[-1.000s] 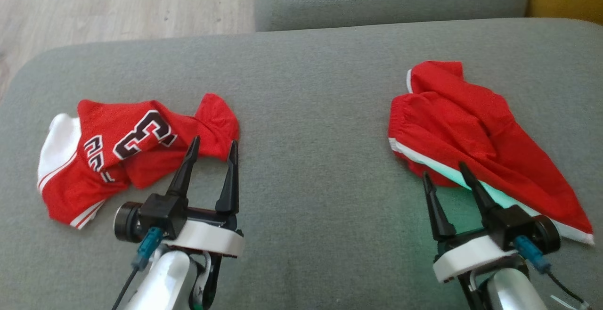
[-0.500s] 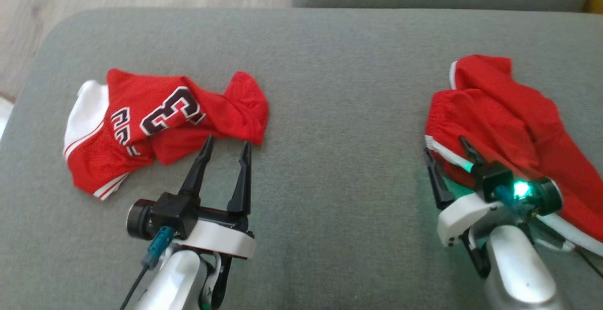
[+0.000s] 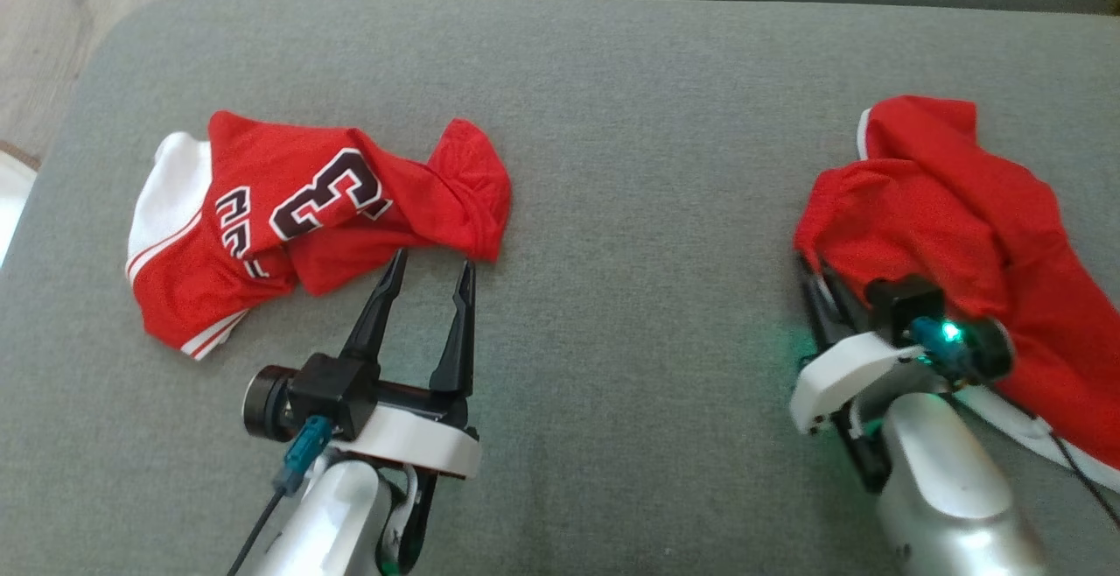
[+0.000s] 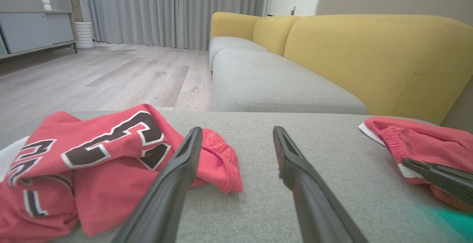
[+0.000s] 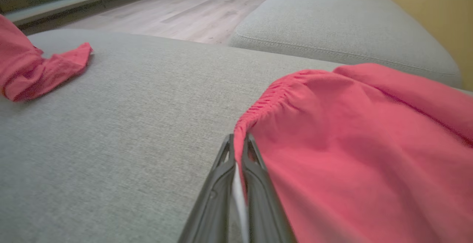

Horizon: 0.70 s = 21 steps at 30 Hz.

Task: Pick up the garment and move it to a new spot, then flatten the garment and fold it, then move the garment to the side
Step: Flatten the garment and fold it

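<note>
Red shorts pinched at the waistband on a grey sofa seat, right side.

A living room with pale wood floor (image 4: 111, 76), grey curtains (image 4: 166, 10) and a yellow sofa back (image 4: 369, 58). The broad grey cushion (image 3: 612, 121) carries both garments well apart. The shorts (image 3: 962, 208) lie crumpled at the robot's right, their long axis slanting from far-left to near-right, elastic waistband facing the cushion's middle. A red numbered jersey (image 3: 306, 208) lies bunched at the left. The right gripper (image 5: 238, 150) is clamped on the waistband edge. The left gripper (image 3: 433, 259) is spread apart just beside the jersey's hem, gripping nothing.
</note>
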### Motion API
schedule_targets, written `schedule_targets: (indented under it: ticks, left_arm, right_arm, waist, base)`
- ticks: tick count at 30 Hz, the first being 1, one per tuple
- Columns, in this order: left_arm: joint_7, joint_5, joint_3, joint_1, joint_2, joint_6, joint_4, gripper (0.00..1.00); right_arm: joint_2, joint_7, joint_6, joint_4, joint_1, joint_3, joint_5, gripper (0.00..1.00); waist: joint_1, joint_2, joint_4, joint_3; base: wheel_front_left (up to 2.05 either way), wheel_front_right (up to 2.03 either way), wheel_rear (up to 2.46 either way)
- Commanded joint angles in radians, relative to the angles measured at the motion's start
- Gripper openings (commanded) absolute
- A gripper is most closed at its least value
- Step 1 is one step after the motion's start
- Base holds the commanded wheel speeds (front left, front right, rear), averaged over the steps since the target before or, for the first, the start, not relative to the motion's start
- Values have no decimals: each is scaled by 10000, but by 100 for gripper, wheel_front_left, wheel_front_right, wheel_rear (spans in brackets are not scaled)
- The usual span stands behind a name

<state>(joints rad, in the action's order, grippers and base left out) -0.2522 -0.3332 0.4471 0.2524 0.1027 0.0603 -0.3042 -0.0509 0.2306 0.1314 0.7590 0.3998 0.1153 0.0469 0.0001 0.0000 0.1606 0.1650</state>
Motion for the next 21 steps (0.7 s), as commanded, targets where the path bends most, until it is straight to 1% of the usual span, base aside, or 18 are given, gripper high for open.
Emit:
schedule_targets:
  ticks: [1,5,8,13,16,17,18,21]
  left_arm:
    - [-95,89,-380,391,26,-37,247,100]
    - [-95,111,-440,379,40,-51,188,100]
    - [-95,127,-468,366,46,-56,165,100]
    - [-95,131,-506,327,54,-61,126,100]
    - [-95,129,-534,286,56,-45,120,100]
    - [-95,128,-543,277,57,-39,117,100]
    - [-95,126,-552,272,58,-35,113,100]
    - [-95,120,-604,252,80,-10,107,100]
  right_arm:
    - [7,196,-7,-259,284,489,-273,0]
    - [7,277,-7,-707,104,1949,-1702,0]
    - [7,292,-7,-1133,-86,3192,-2547,0]
    - [7,179,-7,-1584,-254,5129,-3634,0]
    - [7,-37,-7,-1538,-198,5892,-4040,0]
    - [7,-59,-7,-1466,-142,6035,-4057,64]
    - [7,-67,-7,-1387,-92,6109,-4087,100]
    - [7,-20,-7,-1246,17,6152,-4168,100]
  waist:
    - [-1,0,-62,-53]
    - [-1,0,-209,-175]
    - [-1,0,-290,-269]
    - [-1,0,-357,-388]
    - [-1,0,-387,-423]
    - [-1,0,-402,-427]
    - [-1,0,-418,-433]
    - [-1,0,-525,-469]
  base:
    - [0,0,0]
    - [0,0,0]
    - [0,0,0]
    - [0,0,0]
    - [0,0,0]
    - [0,0,0]
    - [0,0,0]
    - [0,0,0]
